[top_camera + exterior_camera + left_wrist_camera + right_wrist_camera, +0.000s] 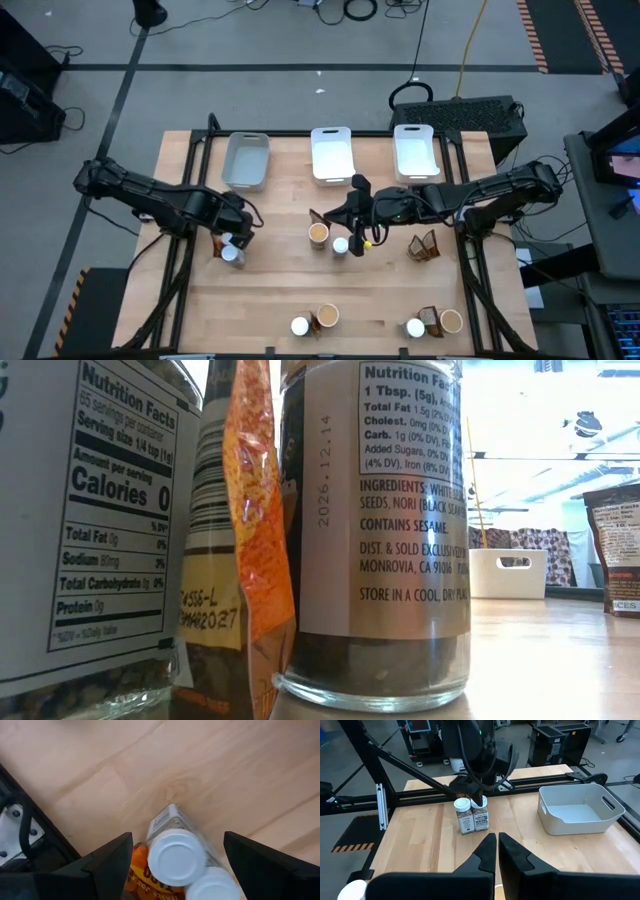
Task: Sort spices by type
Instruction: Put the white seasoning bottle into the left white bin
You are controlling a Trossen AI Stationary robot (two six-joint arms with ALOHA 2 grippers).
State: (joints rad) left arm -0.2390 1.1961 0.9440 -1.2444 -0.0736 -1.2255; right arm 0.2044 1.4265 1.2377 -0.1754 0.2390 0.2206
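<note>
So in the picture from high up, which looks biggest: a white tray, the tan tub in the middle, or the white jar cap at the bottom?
1. Middle white tray
2. Tan tub
3. White jar cap, only slightly smaller than the tub.

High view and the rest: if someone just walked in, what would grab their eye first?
Probably the left gripper, open and poised directly over a pair of white-capped jars near the table's left edge, an orange pouch tucked beside them. Next, three empty trays lined along the far side, while spices sit scattered in small clusters across the wood. The right gripper is shut near the table's middle.
</note>
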